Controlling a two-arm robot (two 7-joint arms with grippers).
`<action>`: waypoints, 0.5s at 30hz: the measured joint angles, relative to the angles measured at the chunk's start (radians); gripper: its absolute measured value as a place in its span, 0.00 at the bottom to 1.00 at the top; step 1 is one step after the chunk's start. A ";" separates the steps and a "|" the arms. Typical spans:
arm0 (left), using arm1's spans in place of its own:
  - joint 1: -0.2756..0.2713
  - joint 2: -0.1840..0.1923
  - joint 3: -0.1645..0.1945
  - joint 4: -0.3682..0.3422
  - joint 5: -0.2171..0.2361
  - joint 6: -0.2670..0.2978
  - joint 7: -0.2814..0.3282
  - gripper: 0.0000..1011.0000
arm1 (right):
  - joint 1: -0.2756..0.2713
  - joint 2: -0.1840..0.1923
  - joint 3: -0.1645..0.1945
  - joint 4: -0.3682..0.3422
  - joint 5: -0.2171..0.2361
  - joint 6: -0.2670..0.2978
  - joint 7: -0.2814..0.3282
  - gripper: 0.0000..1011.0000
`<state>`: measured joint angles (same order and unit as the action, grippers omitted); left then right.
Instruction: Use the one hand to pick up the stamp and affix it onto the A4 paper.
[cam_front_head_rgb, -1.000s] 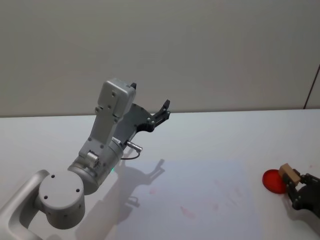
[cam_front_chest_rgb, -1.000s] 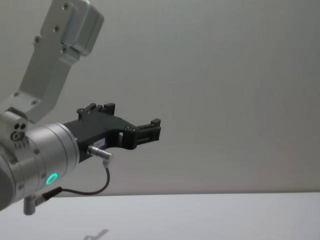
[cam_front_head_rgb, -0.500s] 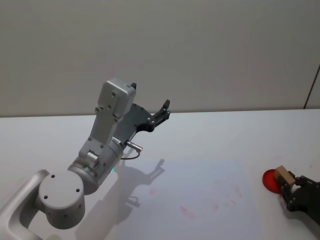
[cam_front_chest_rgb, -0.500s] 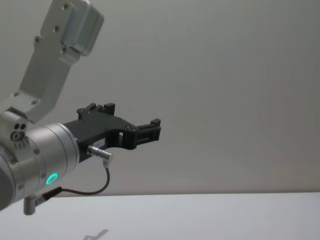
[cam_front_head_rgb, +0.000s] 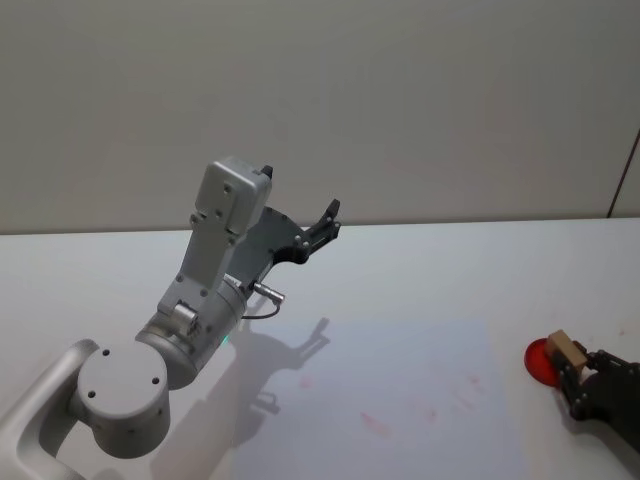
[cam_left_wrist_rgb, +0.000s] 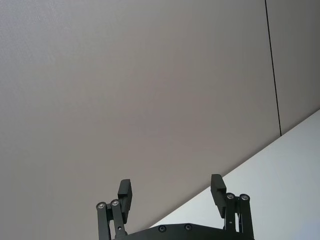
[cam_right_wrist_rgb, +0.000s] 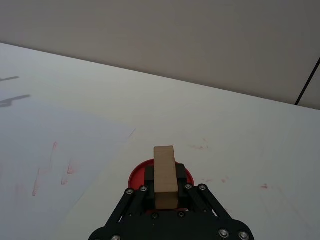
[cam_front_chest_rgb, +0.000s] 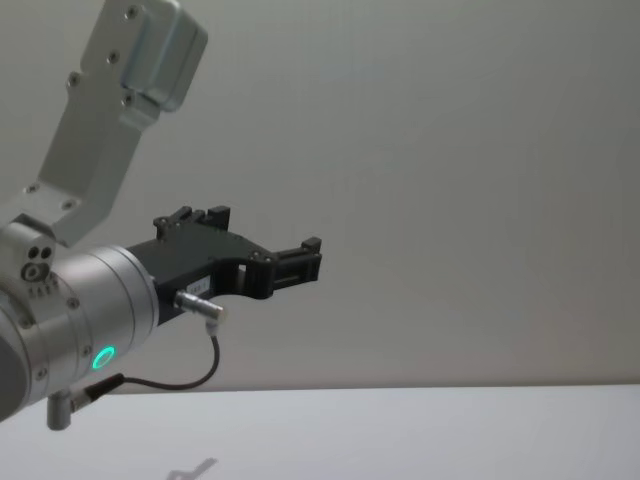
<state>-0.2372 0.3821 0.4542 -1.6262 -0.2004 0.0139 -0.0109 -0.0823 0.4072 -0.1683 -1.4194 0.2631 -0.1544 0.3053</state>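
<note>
The stamp (cam_front_head_rgb: 567, 350) is a small wooden block, held upright with my right gripper (cam_front_head_rgb: 573, 364) shut on it at the table's right edge. It stands over a round red ink pad (cam_front_head_rgb: 539, 362); whether it touches the pad I cannot tell. In the right wrist view the stamp (cam_right_wrist_rgb: 165, 172) rises between the black fingers (cam_right_wrist_rgb: 149, 173) above the red pad (cam_right_wrist_rgb: 137, 176). The A4 paper (cam_front_head_rgb: 400, 400) lies flat to the left of the pad, with faint red marks on it, and its corner (cam_right_wrist_rgb: 75, 145) shows in the wrist view. My left gripper (cam_front_head_rgb: 325, 222) is parked high and open.
The white table (cam_front_head_rgb: 420, 270) runs back to a plain grey wall. My left arm's large silver body (cam_front_head_rgb: 200, 300) rises over the table's left side. A few faint red smudges (cam_right_wrist_rgb: 202, 146) mark the table beyond the pad.
My right gripper with the stamp has shifted slightly left and toward me over the red pad, then held still. The left arm has not moved.
</note>
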 joint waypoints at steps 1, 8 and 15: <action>0.000 0.000 0.000 0.000 0.000 0.000 0.000 0.99 | 0.001 -0.001 0.000 0.001 -0.001 0.000 0.000 0.22; 0.000 0.000 0.000 0.000 0.000 0.000 0.000 0.99 | 0.005 -0.005 -0.002 0.008 -0.005 -0.001 -0.001 0.22; 0.000 0.000 0.000 0.000 0.000 0.000 0.000 0.99 | 0.009 -0.008 -0.004 0.012 -0.010 0.000 -0.002 0.24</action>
<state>-0.2371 0.3821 0.4542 -1.6262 -0.2004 0.0139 -0.0109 -0.0732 0.3992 -0.1721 -1.4074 0.2535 -0.1546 0.3035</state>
